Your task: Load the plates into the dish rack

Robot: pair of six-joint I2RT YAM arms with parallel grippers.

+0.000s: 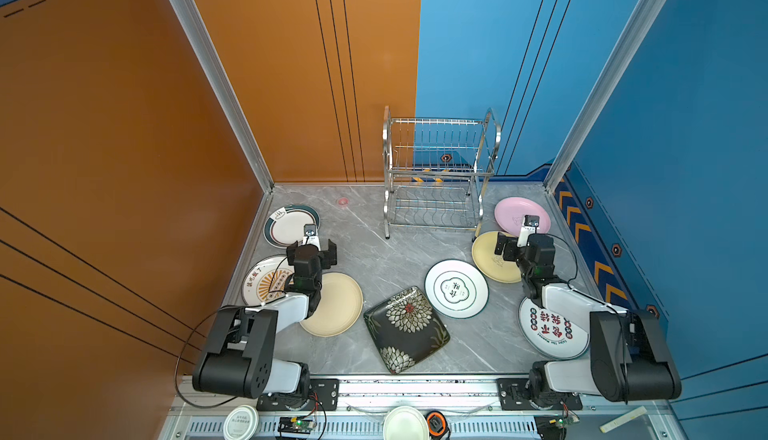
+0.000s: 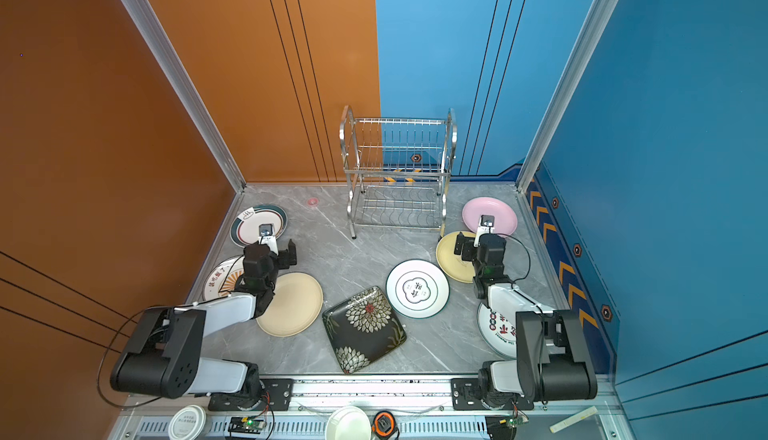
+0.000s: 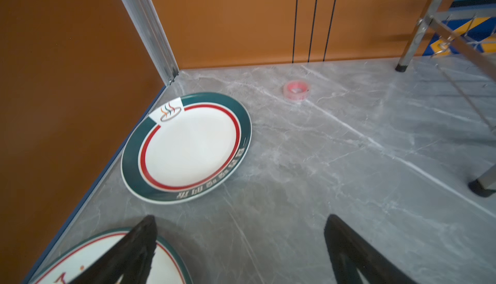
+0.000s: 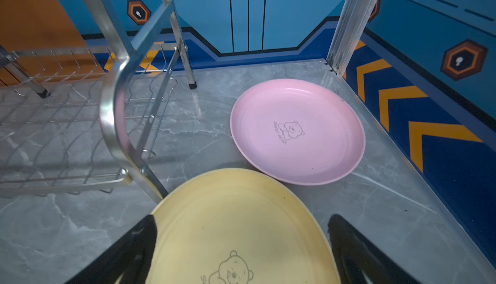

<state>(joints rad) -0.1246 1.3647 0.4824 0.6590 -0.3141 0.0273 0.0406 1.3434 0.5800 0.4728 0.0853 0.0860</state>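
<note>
pink plate (image 4: 298, 145), far right corner of the table (image 1: 365, 259): "SWEET BEAR" is printed beside a bear outline | red-lettered plate (image 1: 544, 330), right edge: "Enjoy The Moment" is printed below large red Chinese characters | orange-sunburst plate (image 1: 259, 282), left edge: red Chinese characters, not deciphered | white lid (image 1: 240, 422): print too small

Dish rack (image 1: 432, 173): shiny polished steel wire. Tabletop (image 1: 374, 259): smooth grey marble-look, slight sheen. Pink plate (image 4: 298, 132) looks matt plastic; teal-rimmed plate (image 3: 188, 148) glossy glazed.

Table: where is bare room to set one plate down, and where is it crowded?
Bare: the stretch between teal-rimmed plate, dish rack and cream plate. Crowded: right side, where pink plate, yellow plate and green-rimmed plate lie close.
</note>
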